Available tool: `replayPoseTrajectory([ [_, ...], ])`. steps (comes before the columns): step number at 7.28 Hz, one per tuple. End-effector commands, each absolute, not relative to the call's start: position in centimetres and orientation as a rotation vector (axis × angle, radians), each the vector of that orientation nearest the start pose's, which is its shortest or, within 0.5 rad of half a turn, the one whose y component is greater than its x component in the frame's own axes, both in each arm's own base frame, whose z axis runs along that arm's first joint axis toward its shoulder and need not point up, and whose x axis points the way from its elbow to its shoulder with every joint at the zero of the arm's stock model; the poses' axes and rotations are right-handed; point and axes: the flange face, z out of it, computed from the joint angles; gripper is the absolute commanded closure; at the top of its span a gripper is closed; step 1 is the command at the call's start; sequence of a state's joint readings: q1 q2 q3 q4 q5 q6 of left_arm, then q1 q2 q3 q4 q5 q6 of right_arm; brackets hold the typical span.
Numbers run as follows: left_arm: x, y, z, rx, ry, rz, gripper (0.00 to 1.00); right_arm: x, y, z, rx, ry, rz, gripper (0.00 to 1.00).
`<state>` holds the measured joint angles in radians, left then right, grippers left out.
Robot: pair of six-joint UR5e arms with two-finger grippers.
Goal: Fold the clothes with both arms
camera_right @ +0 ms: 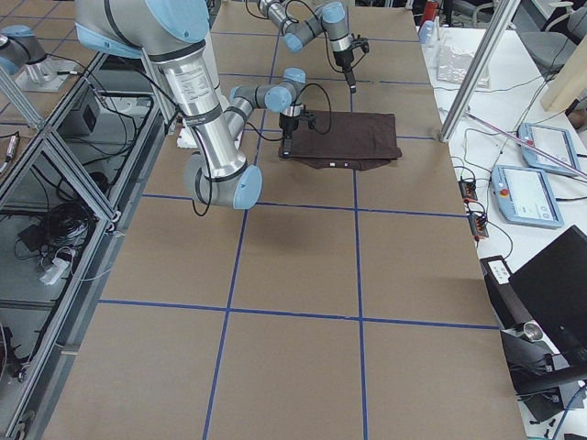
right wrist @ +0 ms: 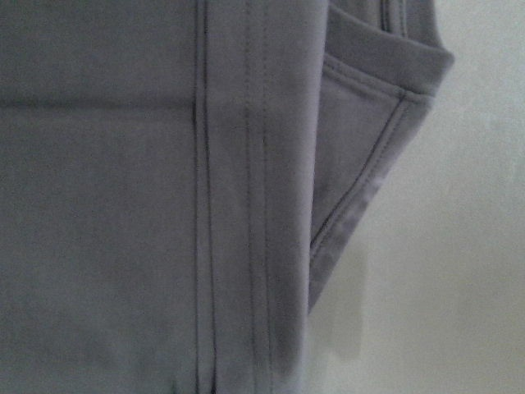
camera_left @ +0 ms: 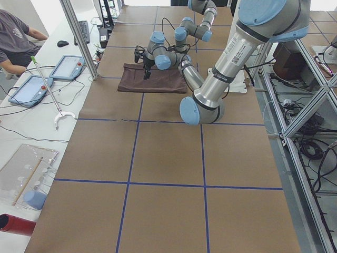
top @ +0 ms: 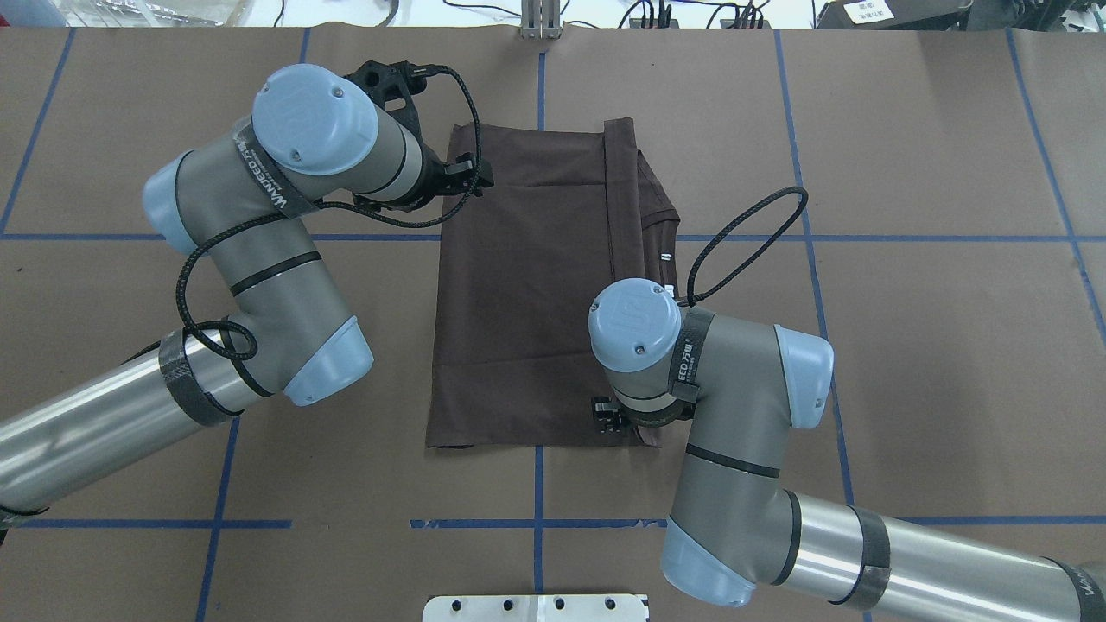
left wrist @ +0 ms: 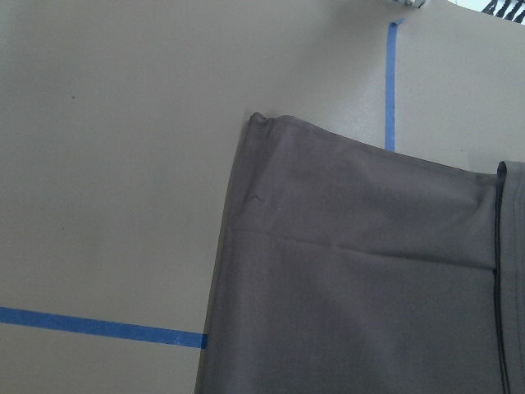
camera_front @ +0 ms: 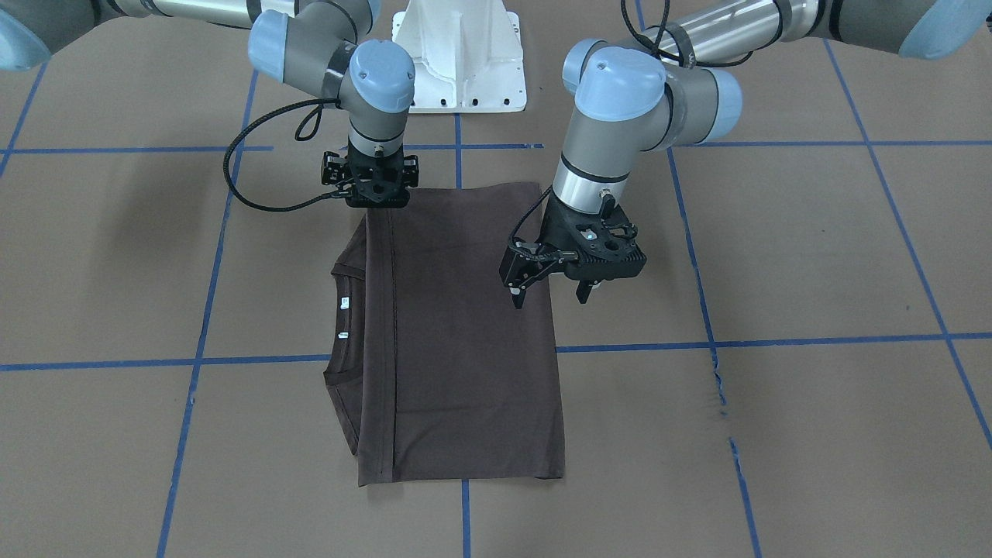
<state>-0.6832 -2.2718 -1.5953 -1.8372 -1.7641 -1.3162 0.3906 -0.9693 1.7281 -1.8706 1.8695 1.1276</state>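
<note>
The dark brown-grey T-shirt [camera_front: 465, 349] lies flat on the table, folded into a rectangle [top: 527, 302]. Its collar and white neck label [camera_front: 345, 302] are on my right side. My left gripper [camera_front: 550, 296] is open and empty. It hovers above the shirt's left edge [top: 471, 177], and its wrist view shows a shirt corner [left wrist: 353, 287] from above. My right gripper [camera_front: 372, 194] is low over the shirt's near right corner. My wrist hides its fingers [top: 609, 413], so I cannot tell their state. Its wrist view shows hem stitching and a folded sleeve [right wrist: 123, 205] close up.
The white pedestal base [camera_front: 461, 62] stands at the robot's side of the brown table. Blue tape lines [camera_front: 256, 360] cross the table in a grid. Beyond the far edge are tablets [camera_left: 31, 89], a white hooked stick [camera_left: 52, 100], a metal post [camera_left: 79, 37] and a seated operator [camera_left: 16, 37].
</note>
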Motion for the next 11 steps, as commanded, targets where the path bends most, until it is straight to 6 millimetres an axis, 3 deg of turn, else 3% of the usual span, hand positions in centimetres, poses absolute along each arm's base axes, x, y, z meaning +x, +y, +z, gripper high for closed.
replayPoseTrajectory([
  [1,47.4,-53.3,19.7,0.290,0.966,-0.295,0.00,-56.9,-34.6,29.1,-0.101,-0.525,-0.124,0.00],
  [7,47.4,-53.3,19.6,0.290,0.968,-0.296,0.00,-55.5,-36.1,29.9,-0.100,-0.513,-0.092,0.00],
  [9,47.4,-53.3,19.6,0.289,0.970,-0.299,0.00,-53.9,-37.0,31.9,-0.105,-0.491,-0.071,0.00],
  [11,47.5,-53.2,19.5,0.287,0.972,-0.302,0.00,-50.6,-37.0,34.2,-0.097,-0.481,-0.084,0.00],
])
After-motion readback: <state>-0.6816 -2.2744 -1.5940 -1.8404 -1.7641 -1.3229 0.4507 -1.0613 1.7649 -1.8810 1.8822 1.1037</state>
